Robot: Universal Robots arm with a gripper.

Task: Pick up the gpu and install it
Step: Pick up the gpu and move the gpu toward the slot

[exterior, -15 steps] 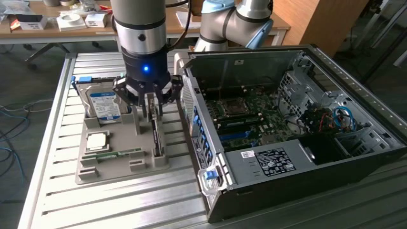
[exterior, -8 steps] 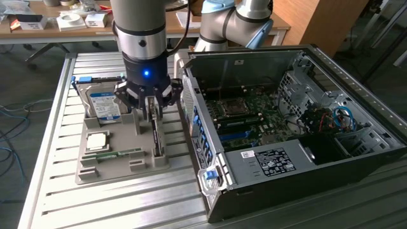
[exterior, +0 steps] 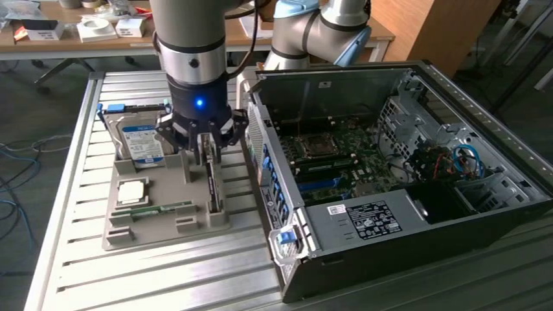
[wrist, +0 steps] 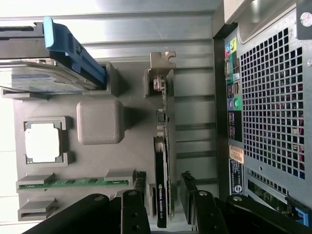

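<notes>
The gpu (exterior: 210,184) is a thin dark card standing on edge in a slot of the grey holder tray (exterior: 129,236). In the wrist view I see the gpu (wrist: 161,204) edge-on, with its metal bracket at the far end. My gripper (exterior: 208,155) hangs directly over the card. It is open, and in the wrist view the gripper (wrist: 163,178) has one finger on each side of the card. The fingertips (wrist: 140,179) stand a small gap away from the card and do not touch it.
The tray also holds a silver hard drive (exterior: 142,139) with a blue label, a square processor (exterior: 131,190) and a green memory stick (exterior: 154,209). An open computer case (exterior: 397,168) with its motherboard (exterior: 337,159) exposed stands close at the exterior view's right. Everything rests on a slatted metal table (exterior: 155,278).
</notes>
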